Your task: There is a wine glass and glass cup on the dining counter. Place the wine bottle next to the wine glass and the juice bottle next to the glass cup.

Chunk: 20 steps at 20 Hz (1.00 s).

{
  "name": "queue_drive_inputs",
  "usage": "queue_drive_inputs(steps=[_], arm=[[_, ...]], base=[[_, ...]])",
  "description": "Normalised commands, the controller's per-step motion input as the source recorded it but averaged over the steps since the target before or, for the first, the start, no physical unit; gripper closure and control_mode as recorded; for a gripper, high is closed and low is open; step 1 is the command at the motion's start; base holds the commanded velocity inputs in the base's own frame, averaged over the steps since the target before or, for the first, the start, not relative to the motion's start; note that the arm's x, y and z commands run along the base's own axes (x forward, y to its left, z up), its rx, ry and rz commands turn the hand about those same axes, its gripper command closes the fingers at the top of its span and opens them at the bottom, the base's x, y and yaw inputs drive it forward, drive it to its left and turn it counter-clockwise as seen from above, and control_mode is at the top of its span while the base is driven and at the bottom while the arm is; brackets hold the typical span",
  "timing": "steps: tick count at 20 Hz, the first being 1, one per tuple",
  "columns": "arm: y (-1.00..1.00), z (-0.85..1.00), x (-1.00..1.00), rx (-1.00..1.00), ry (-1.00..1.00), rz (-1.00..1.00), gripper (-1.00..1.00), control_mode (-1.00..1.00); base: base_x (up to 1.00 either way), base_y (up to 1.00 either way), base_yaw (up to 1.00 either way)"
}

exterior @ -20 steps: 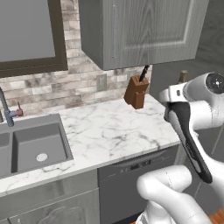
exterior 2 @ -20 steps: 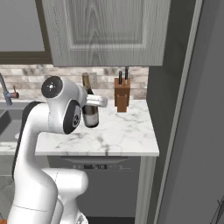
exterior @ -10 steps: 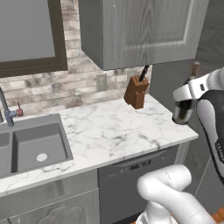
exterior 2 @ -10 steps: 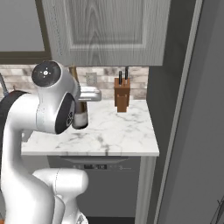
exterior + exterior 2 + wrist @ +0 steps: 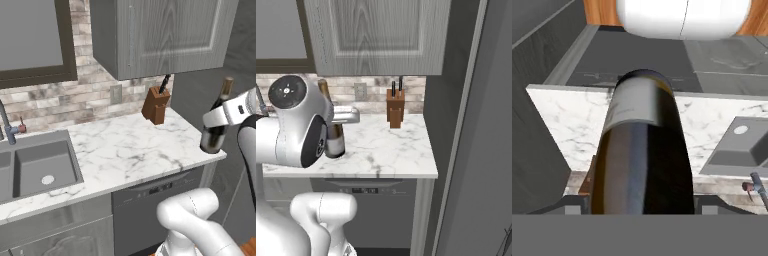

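My gripper (image 5: pixel 220 118) is shut on the wine bottle (image 5: pixel 216 126), a dark bottle with a slim neck and a pale label. It holds the bottle upright by the body in the air in front of the marble sink counter (image 5: pixel 120 150). The base does not touch the counter. From the right base the wine bottle (image 5: pixel 334 139) stands partly behind my arm. Seen from the hand, the wine bottle (image 5: pixel 643 150) lies between the fingertips (image 5: pixel 572 205). The wine glass, glass cup, juice bottle and dining counter are out of view.
A brown knife block (image 5: pixel 156 105) stands at the back of the counter by the brick wall. A sink (image 5: pixel 35 165) with a faucet (image 5: pixel 7 125) lies to the left. A grey wall cabinet (image 5: pixel 160 35) hangs overhead, and a dark tall panel (image 5: pixel 476 125) bounds the right.
The arm has swung around with the wine bottle held fast. The bottle has come down and away from the counter. The counter, sink and knife block stay put.
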Motion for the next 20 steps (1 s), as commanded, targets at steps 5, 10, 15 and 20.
queue_drive_inputs(steps=[5, 10, 15, 20], arm=[[0.20, 0.00, -0.38, -0.02, 0.00, 0.02, 1.00, 1.00], [0.00, 0.00, 0.00, 0.00, 0.00, 0.00, 1.00, 1.00], [0.00, 0.00, 0.00, 0.00, 0.00, 0.00, 1.00, 1.00], [0.00, 0.00, 0.00, 0.00, 0.00, 0.00, 1.00, 1.00]], base=[[-0.14, 0.01, 0.02], [-0.97, 0.00, 0.28], [-1.00, 0.00, 0.47], [-0.97, -0.14, 0.57]])
